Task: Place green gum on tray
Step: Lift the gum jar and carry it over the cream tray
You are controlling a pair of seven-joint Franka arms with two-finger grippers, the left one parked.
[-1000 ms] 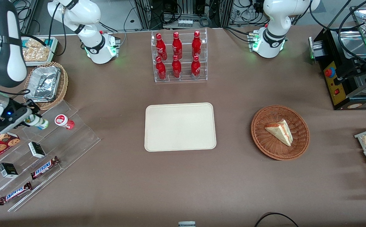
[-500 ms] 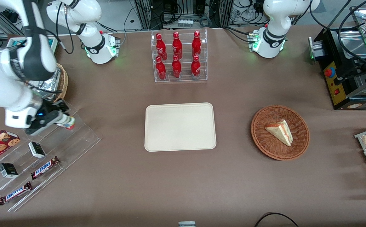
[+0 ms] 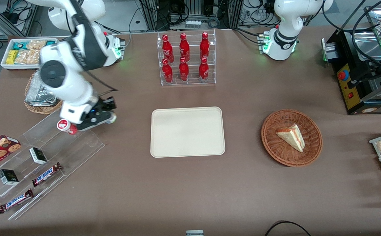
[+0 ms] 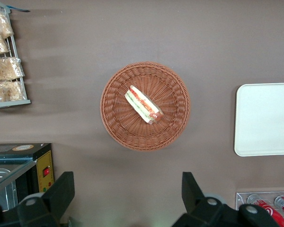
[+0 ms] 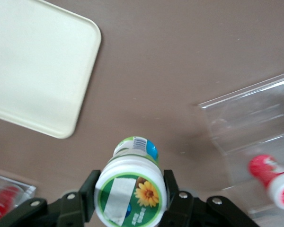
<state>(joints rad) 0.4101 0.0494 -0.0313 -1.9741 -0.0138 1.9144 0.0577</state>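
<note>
My right gripper is shut on the green gum, a small bottle with a white lid bearing a green label and a yellow flower. It hangs above the brown table between the clear stepped stand and the tray. In the right wrist view the gripper has both black fingers pressed against the lid of the gum, and a rounded corner of the cream tray shows. The tray also shows in the left wrist view. The tray holds nothing.
A red-lidded gum bottle stands on the clear stepped stand, with Snickers bars and small dark boxes lower down. A rack of red bottles, a wicker basket with a sandwich and a foil container are around.
My right gripper has carried the green gum off the clear stand, past the red-lidded bottle, toward the tray. The red-lidded bottle stays on the stand.
</note>
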